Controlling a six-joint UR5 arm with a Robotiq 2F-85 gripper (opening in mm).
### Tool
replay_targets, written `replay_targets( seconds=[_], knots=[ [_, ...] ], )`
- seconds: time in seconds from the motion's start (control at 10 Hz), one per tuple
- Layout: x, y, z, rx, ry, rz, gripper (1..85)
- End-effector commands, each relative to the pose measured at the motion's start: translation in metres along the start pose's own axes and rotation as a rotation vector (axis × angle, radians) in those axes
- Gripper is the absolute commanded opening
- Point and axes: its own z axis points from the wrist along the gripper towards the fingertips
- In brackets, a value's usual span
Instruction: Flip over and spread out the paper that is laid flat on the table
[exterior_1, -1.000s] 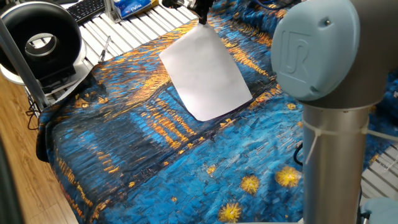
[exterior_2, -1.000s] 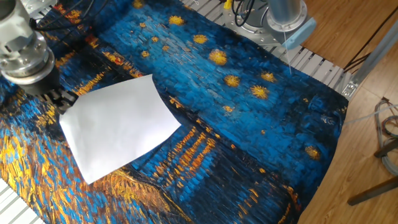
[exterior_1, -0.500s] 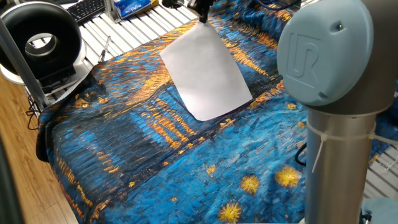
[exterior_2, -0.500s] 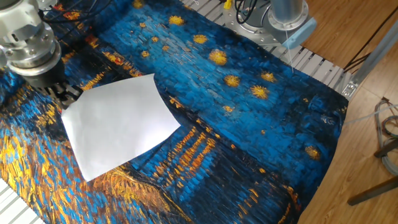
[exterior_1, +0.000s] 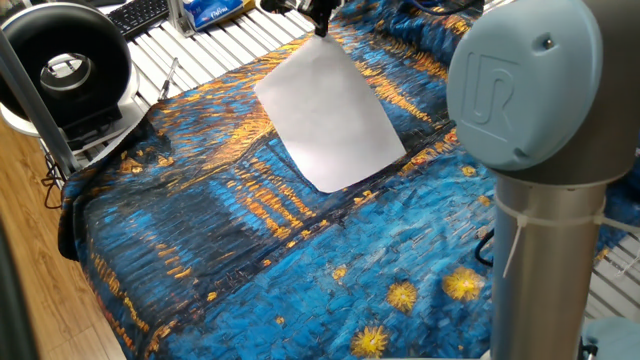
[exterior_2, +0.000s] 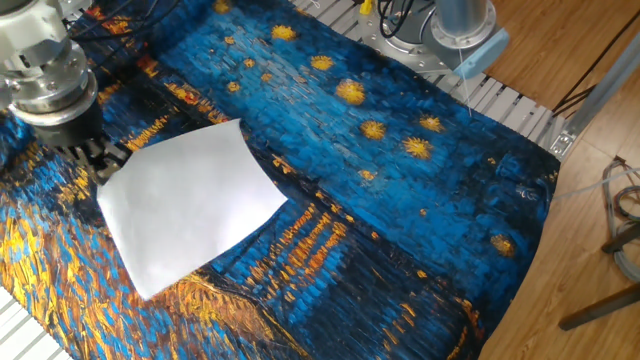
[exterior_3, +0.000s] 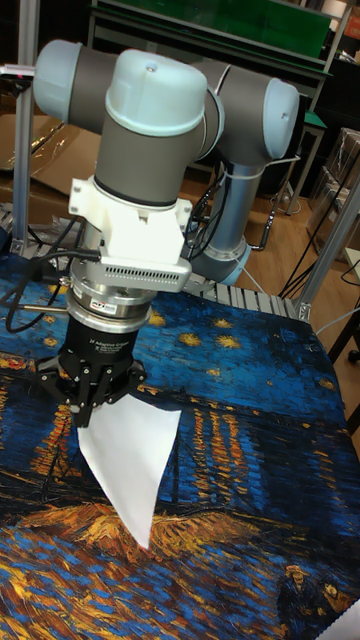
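The white paper is held up by one corner above the blue and gold patterned cloth of the table, toward its far side. My gripper is shut on the sheet's far corner. From the other fixed view, the gripper pinches the left corner of the paper, and most of the sheet is lifted off the cloth. The tall fixed view shows the gripper pointing straight down, with the paper running from its fingers down to the table.
A black ring-shaped device and a keyboard sit on the white slatted surface beyond the cloth. The arm's large grey joint blocks the right of that view. The arm's base stands at the table's edge.
The gripper has shifted slightly while holding the paper's corner, and the sheet has drifted a little with it. The rest of the scene is unchanged.
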Motion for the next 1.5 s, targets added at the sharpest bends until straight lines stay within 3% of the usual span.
replay_targets(
  seconds=[0.0, 0.1, 0.2, 0.3, 0.5, 0.7, 1.0, 1.1, 1.4],
  knots=[
    [-0.032, 0.002, -0.003, -0.009, -0.126, -0.015, 1.0],
    [-0.032, -0.002, -0.003, 0.006, -0.125, -0.017, 1.0],
    [-0.037, 0.006, -0.004, -0.026, -0.143, -0.009, 1.0],
    [-0.038, 0.008, -0.004, -0.032, -0.148, -0.014, 1.0],
    [-0.020, 0.007, -0.002, -0.028, -0.079, -0.017, 1.0],
    [-0.002, 0.009, -0.069, -0.052, 0.013, -0.007, 1.0],
    [0.012, 0.005, -0.150, -0.048, 0.082, -0.002, 1.0],
    [0.015, 0.010, -0.159, -0.031, 0.084, 0.014, 1.0],
    [0.013, 0.019, -0.160, -0.028, 0.088, 0.022, 1.0]
  ],
)
